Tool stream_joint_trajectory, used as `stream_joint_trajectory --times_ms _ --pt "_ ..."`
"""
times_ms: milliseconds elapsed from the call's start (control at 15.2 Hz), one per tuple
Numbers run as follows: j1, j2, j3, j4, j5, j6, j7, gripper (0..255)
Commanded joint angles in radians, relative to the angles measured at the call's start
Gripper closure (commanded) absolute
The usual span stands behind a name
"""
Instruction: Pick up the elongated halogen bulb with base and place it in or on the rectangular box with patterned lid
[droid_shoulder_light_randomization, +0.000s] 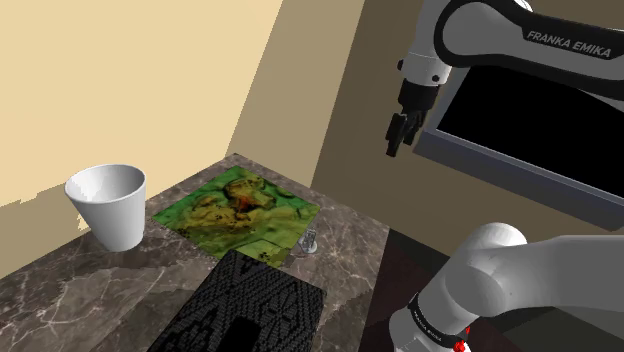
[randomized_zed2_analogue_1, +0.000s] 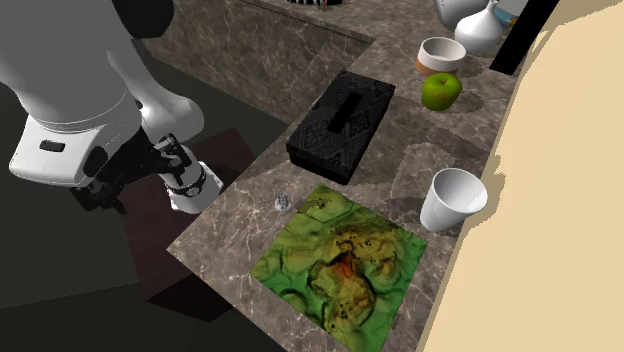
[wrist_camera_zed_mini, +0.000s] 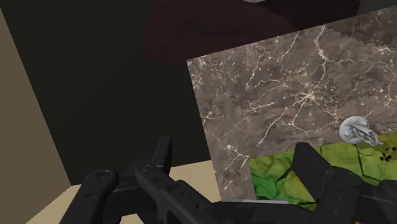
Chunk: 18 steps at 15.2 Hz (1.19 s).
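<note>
The jaws stand wide apart with nothing between them, hanging in the air well above the bench (droid_shoulder_light_randomization: 80, 290). In the second exterior view they show against the dark floor beside its edge. The arm (droid_shoulder_light_randomization: 560, 50) behind them reads "FRANKA EMIKA" in white letters. The small greyish bulb (droid_shoulder_light_randomization: 311, 240) lies on the bench just beside a corner of the green mat (droid_shoulder_light_randomization: 240, 212) — between that mat and the black box (droid_shoulder_light_randomization: 250, 305) with the patterned lid. A white cup (droid_shoulder_light_randomization: 110, 205) stands at the mat's other side — well apart from the bulb.
</note>
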Motion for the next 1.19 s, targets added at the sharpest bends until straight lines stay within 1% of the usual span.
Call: stream_joint_trajectory --times_ms 0,330,594,858,1122 --pt "0.0 0.0 0.0 0.0 0.0 0.0 0.0 0" --pt "0.037 -0.015 0.066 -0.121 0.081 0.12 0.085 0" --pt "0.071 -0.002 0.125 -0.199 0.147 0.227 0.151 0" --pt "0.109 0.037 0.189 -0.258 0.212 0.344 0.215 0" --pt "0.145 0.102 0.257 -0.296 0.273 0.471 0.277 0"
